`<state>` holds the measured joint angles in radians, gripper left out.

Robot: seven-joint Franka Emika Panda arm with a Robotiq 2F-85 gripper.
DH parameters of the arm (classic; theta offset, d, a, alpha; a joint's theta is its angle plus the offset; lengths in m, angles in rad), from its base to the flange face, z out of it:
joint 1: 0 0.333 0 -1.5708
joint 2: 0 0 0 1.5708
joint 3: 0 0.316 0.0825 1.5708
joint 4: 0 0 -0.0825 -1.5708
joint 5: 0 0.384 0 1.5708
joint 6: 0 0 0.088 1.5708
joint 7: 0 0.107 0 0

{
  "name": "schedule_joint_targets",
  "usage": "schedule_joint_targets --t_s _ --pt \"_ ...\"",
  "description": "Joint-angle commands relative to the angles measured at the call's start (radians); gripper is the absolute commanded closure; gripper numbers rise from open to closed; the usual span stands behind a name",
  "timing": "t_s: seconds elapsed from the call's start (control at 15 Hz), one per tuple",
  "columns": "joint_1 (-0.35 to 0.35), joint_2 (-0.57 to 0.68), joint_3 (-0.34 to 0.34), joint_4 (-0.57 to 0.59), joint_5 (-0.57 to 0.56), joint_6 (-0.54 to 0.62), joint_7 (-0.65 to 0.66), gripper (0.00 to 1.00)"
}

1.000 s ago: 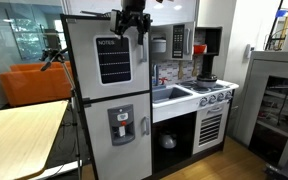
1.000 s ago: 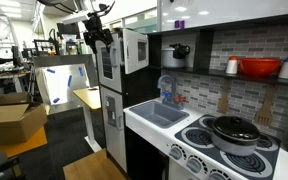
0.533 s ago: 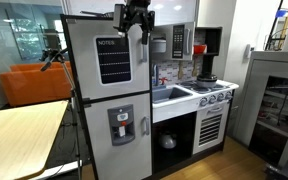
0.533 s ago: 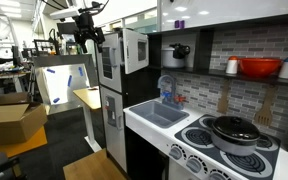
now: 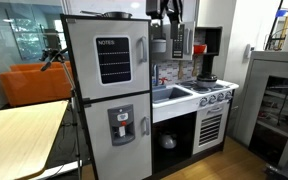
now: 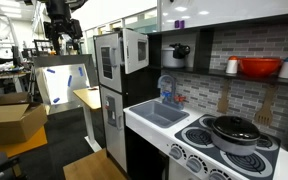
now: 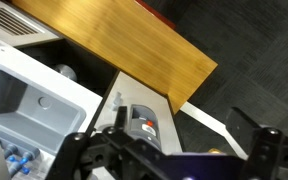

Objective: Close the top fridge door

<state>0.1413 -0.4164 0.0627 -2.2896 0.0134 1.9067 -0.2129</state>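
Observation:
The top fridge door [image 5: 112, 57] is a light grey panel with a black "NOTES" chalkboard and a vertical bar handle [image 5: 139, 52]. It lies flush against the toy fridge in both exterior views; the side-on view shows its front at a slant. My gripper [image 5: 168, 14] hangs above and beside the fridge top, clear of the door, and also shows in an exterior view [image 6: 60, 22]. In the wrist view my gripper [image 7: 169, 162] has its fingers wide apart with nothing between them. It looks down on the lower door's dispenser [image 7: 144, 122].
The taller lower door with a dispenser [image 5: 122, 126] is below. A sink [image 5: 170, 95] and stove [image 5: 213, 94] stand beside the fridge, with a microwave [image 6: 135, 50] above. A wooden table [image 5: 19, 138] is in front, and a cardboard box [image 6: 8, 122] sits on the floor.
My gripper has moved up and sideways from the top door's handle-side upper corner, away from the fridge. The door looks the same in all frames.

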Motion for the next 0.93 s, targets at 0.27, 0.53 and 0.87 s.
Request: schedule_joint_targets --t_s 0.27,0.53,0.87 --pt "-0.095 -0.156 -0.125 -0.106 -0.005 -0.077 0.002 0.0" --pt "-0.163 -0.188 -0.18 -0.157 -0.001 -0.042 0.04 0.0" --pt "-0.151 -0.17 -0.174 -0.132 -0.004 -0.074 0.006 0.0"
